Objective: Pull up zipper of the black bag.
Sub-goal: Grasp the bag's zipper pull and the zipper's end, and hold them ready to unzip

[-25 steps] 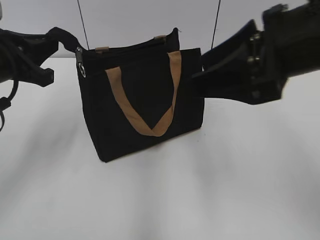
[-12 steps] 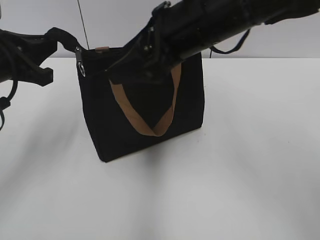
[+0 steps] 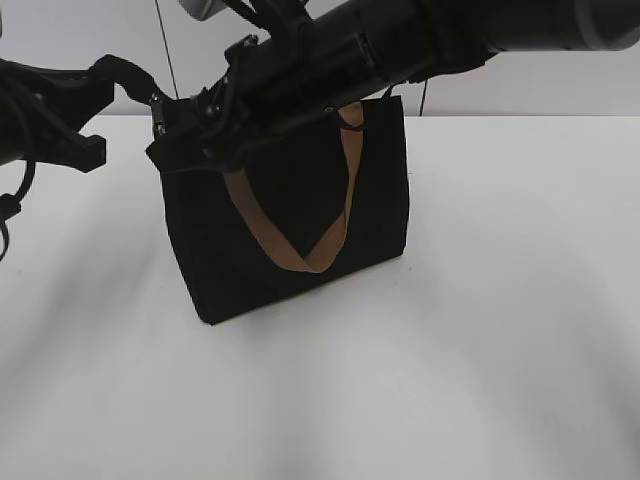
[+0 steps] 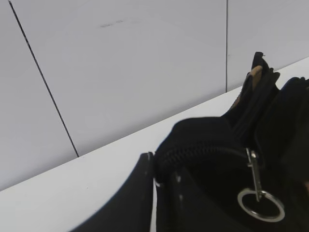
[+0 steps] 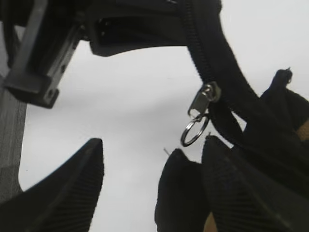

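The black bag stands upright on the white table, its tan strap handle hanging down the front. My left gripper is shut on the bag's top left corner; the left wrist view shows the jaws pinching black fabric at the zipper's end. The silvery pull with its ring hangs just beyond. My right gripper reaches across the bag's top to its left end. It is open, and the pull hangs just past its right fingertip, untouched.
The white table spreads around the bag. A pale wall with dark seams stands behind. My right arm lies over the bag's top and hides the zipper line in the exterior view.
My right arm has swung from the bag's right side across its top to the left end near the pull. My left gripper has held still on the corner.
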